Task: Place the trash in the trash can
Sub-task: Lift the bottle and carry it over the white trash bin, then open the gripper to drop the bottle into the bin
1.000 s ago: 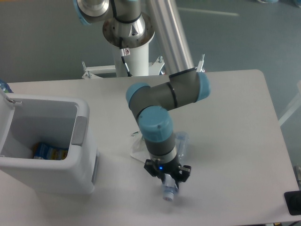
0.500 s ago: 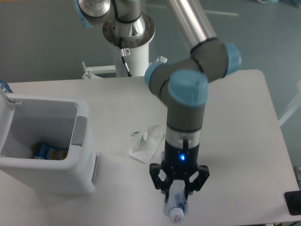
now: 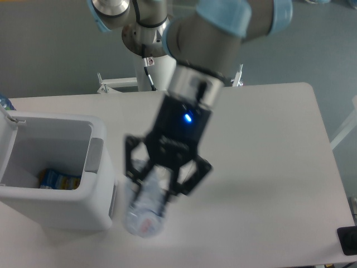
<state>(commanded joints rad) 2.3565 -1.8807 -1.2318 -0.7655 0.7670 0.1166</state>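
We observe the two-finger hand (image 3: 162, 181) clamped on the crushed clear plastic bottle (image 3: 146, 207), aloft beside the boxy white plastic bin (image 3: 99, 146). Carrying step; next, we judge, centre it over the opening.

We see a robotics lab or test room rather than a home. A plain pale grey worktop with rounded corners (image 3: 279, 139) stands on a bare grey floor (image 3: 56, 44). A silver-and-light-blue jointed robot arm (image 3: 212, 33) rises from a white pedestal with a round metal flange (image 3: 153, 61) bolted behind the worktop. A boxy white plastic bin with a grey side panel (image 3: 67, 162) sits on the worktop as a test prop. No furnishings or decoration show around them.
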